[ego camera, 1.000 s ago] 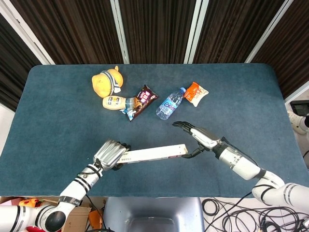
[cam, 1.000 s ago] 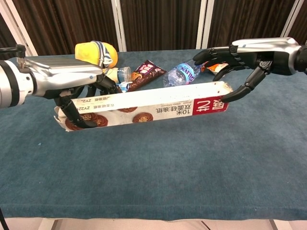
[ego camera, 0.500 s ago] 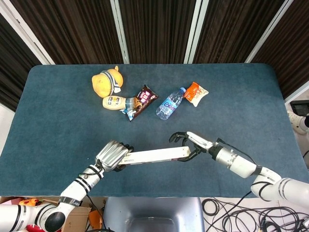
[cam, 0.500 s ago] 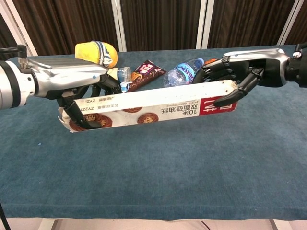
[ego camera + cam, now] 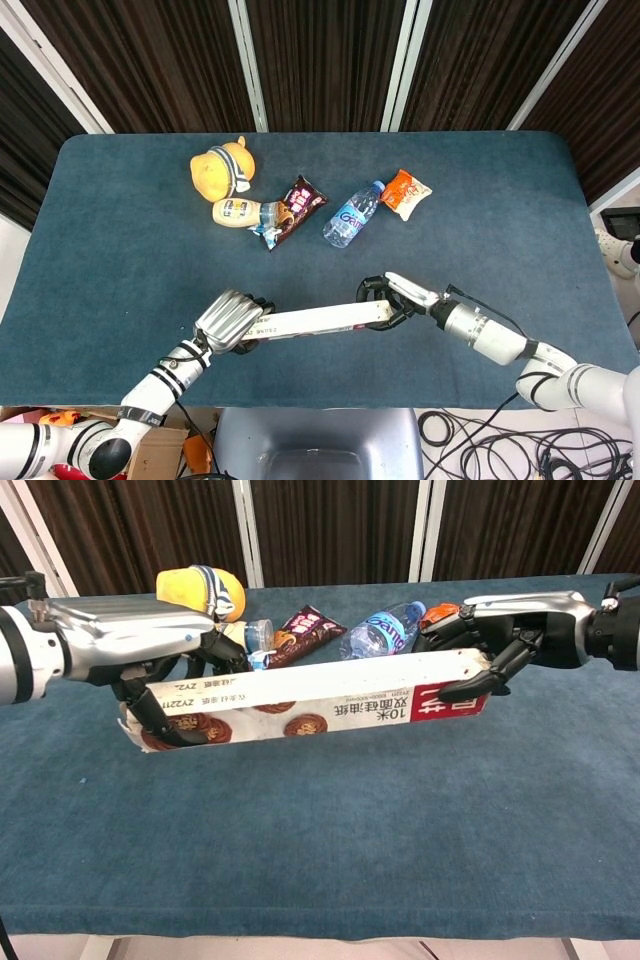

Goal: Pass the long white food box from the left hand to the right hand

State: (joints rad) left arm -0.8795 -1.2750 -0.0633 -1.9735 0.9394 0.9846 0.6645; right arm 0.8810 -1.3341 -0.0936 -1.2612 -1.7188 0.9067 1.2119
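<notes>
The long white food box (image 5: pixel 315 320) (image 5: pixel 310 702), printed with cookies and a red end panel, hangs level above the nearer part of the table. My left hand (image 5: pixel 230 320) (image 5: pixel 165 695) grips its left end, fingers wrapped around the box. My right hand (image 5: pixel 390 298) (image 5: pixel 490 650) has curled its fingers around the red right end, thumb on the front face. Both hands hold the box at once.
Farther back on the blue table (image 5: pixel 120 230) lie a yellow plush toy (image 5: pixel 222 168), a small yellow bottle (image 5: pixel 240 212), a dark snack packet (image 5: pixel 292 208), a water bottle (image 5: pixel 352 213) and an orange packet (image 5: pixel 406 192).
My right hand moved in from an open pose beside the box's right end and closed its fingers around it. The left hand kept its grip, and the box shifted slightly.
</notes>
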